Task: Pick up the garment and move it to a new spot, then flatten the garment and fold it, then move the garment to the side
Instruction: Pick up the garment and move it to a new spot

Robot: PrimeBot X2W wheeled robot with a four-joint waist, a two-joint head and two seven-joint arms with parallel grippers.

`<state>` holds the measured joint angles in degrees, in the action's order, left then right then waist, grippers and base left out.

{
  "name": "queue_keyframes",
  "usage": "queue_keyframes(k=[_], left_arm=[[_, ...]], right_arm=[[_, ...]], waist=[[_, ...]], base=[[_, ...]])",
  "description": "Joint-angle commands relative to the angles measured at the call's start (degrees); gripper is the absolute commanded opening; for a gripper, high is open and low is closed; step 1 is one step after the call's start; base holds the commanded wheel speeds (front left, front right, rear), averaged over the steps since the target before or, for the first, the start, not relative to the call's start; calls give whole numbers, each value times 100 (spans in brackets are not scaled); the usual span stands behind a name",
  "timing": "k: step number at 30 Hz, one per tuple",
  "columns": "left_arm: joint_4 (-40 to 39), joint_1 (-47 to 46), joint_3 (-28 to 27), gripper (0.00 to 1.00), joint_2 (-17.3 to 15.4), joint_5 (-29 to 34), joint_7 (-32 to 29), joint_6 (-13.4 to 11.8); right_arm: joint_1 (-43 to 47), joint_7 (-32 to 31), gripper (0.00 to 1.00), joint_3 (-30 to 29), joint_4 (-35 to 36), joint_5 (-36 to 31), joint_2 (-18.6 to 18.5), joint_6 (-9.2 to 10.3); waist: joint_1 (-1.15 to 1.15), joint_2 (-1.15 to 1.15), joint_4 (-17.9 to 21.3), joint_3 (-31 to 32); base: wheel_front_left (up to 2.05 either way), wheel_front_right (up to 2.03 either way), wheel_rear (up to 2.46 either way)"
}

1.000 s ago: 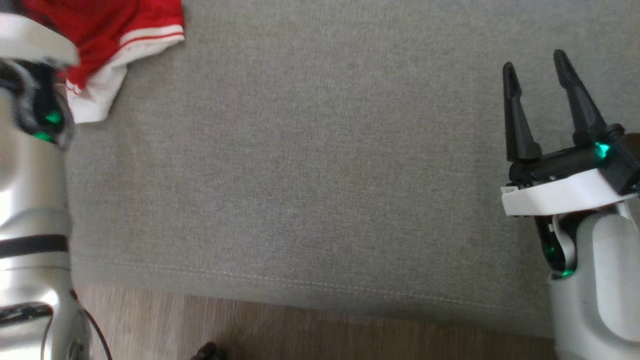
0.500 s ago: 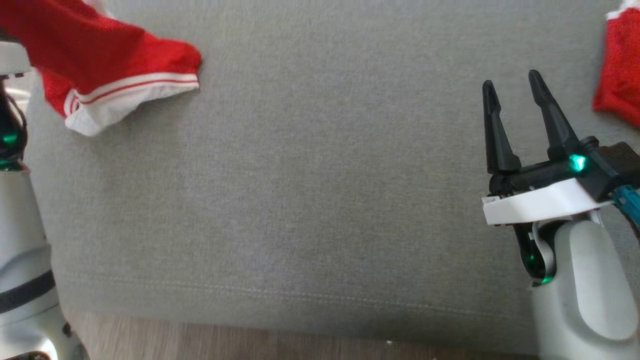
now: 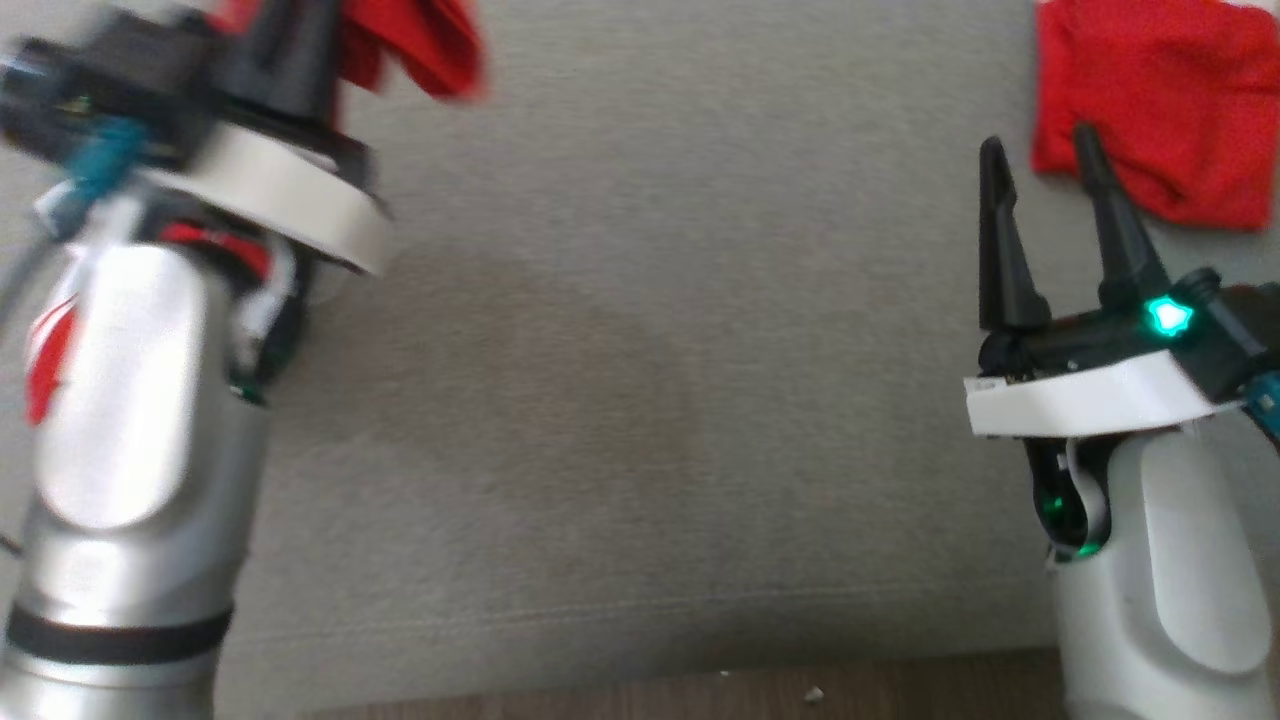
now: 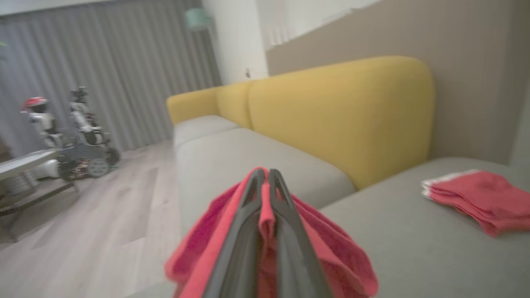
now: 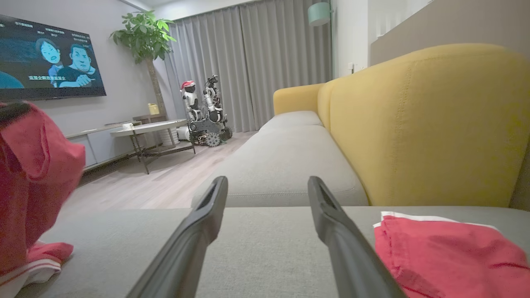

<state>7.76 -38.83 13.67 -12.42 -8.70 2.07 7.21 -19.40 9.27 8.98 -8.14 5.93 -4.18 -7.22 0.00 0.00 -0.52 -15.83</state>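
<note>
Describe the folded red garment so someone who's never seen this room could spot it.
On the grey seat of the yellow-backed sofa, look just beyond the right gripper. The folded red garment lies flat there. Unlike the other red garment, bunched in the left gripper, it is neatly folded and unheld.

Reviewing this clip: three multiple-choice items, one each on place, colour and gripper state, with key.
1. The folded garment lies: A on the floor; B on the grey seat; C on a table.
2. The backrest is: A yellow; B blue; C white.
3. The left gripper is: A open; B shut on the held garment; C shut, empty.
B, it rests on seat fabric; A, plainly yellow; B, red cloth pinched between its fingers.
</note>
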Motion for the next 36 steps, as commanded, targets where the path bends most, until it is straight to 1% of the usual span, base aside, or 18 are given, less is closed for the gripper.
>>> queue_keyframes(k=[1,2,7,10,12,15,17,19,22,26,32,36], left_arm=[[-163,-250,92,0,-248,51,-75,21],[-163,-250,92,0,-248,51,-75,21],[161,-541,1063,0,-123,-131,-109,25],[475,-774,1537,0,84,-206,-20,26],[706,-932,1764,0,281,-231,74,26],[1079,-1116,2056,0,580,-244,244,26],[1358,-1179,2275,0,709,-228,324,27],[1622,-1205,2503,100,796,-208,406,27],[1927,-1190,2689,100,874,-313,515,27],[2140,-1176,2689,100,908,-444,740,-45],[2116,-1050,2456,100,839,-630,1022,-232],[1865,-793,2193,100,646,-751,1152,-459]], right_arm=[[-273,58,100,120,267,53,105,-26],[-273,58,100,120,267,53,105,-26],[-435,118,100,127,421,196,125,-26],[-501,182,100,137,434,395,128,-26],[-520,226,100,138,407,471,128,-26],[-536,296,100,180,368,567,129,-26],[-541,336,100,202,334,614,129,-26],[-542,370,100,200,298,644,129,-26],[-537,411,100,165,248,656,129,-26],[-514,438,100,88,205,608,130,-26],[-451,367,100,-23,179,416,130,-26],[-338,233,100,-53,197,225,130,-26]], waist=[[0,0,402,-220],[0,0,402,-220],[0,0,944,-448],[0,0,1248,-543],[0,0,1408,-603],[0,0,1596,-667],[0,0,1678,-688],[0,0,1713,-695],[0,0,1685,-676],[0,0,1459,-582],[0,0,883,-306],[0,0,457,-96]], base=[[0,0,0],[0,0,0],[0,0,0],[0,0,0],[0,0,0],[0,0,0],[0,0,0],[0,0,0],[0,0,0],[0,0,0],[0,0,0],[0,0,0]])
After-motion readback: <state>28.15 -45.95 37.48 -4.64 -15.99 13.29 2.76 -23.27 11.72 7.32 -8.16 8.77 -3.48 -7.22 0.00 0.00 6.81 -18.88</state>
